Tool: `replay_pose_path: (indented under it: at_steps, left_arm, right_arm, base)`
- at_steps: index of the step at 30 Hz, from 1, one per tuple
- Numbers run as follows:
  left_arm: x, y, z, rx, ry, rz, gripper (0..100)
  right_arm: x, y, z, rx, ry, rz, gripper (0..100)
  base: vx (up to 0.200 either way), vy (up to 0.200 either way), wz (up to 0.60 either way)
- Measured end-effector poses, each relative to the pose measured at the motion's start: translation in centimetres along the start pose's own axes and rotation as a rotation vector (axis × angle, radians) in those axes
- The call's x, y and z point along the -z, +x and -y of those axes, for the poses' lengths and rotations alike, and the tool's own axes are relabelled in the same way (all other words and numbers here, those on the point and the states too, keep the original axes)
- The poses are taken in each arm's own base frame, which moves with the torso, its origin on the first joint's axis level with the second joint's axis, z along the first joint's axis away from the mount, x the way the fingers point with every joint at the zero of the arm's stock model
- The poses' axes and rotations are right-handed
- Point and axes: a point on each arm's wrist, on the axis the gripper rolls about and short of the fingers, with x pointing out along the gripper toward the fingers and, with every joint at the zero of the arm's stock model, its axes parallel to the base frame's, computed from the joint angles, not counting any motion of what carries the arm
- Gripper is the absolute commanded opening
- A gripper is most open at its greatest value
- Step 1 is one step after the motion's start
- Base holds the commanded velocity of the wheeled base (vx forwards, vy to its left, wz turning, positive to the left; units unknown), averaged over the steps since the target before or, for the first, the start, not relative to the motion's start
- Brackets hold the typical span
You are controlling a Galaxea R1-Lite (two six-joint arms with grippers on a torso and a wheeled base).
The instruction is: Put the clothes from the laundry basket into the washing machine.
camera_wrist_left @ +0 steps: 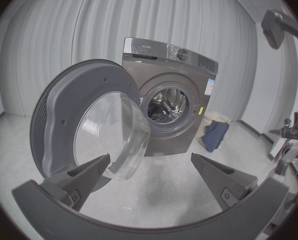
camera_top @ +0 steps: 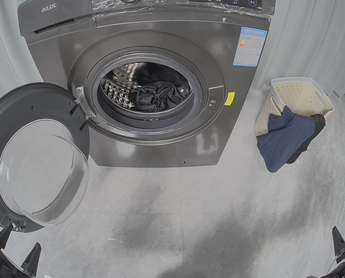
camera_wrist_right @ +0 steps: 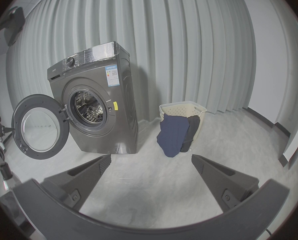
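Grey marbled floor (camera_top: 203, 213) and a pale pleated curtain (camera_wrist_right: 189, 50) frame a front-loading washing machine (camera_top: 149, 31) whose round door (camera_top: 29, 109) hangs wide open on the robot's left. Dark clothes (camera_top: 157, 95) lie bunched in the steel drum. To the machine's right, near the curtain, stands a cream laundry basket (camera_top: 300, 93), with a navy garment (camera_top: 286, 138) draped over its front rim down to the floor and a black garment (camera_top: 315, 130) hanging beside it. Well back from both, the left gripper (camera_wrist_left: 149, 155) faces the open door and the right gripper (camera_wrist_right: 151, 155) looks toward machine and basket; each has its jaws apart, holding nothing.
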Motion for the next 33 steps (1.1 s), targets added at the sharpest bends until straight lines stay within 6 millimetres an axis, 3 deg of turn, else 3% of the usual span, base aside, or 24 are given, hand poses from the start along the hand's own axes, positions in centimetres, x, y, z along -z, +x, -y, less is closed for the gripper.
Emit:
replay_pose_path:
  at_steps: [8,15,33]
  left_arm:
    - [1.6,-0.9,-0.1,-0.206,0.039,-0.041,100]
    - [2.0,-1.3,-0.1,-0.185,0.072,-0.015,100]
    - [1.9,-1.5,-0.1,-0.198,0.051,0.012,100]
  right_arm:
    - [0.7,-0.6,-0.1,-0.022,-0.051,0.008,100]
    - [0.8,-0.7,-0.2,-0.054,-0.075,0.015,100]
    - [0.9,-0.7,-0.2,-0.056,-0.073,0.017,100]
  base:
    - [0.000,0.000,0.00]
    - [0.000,0.000,0.00]
    - [0.000,-0.200,0.00]
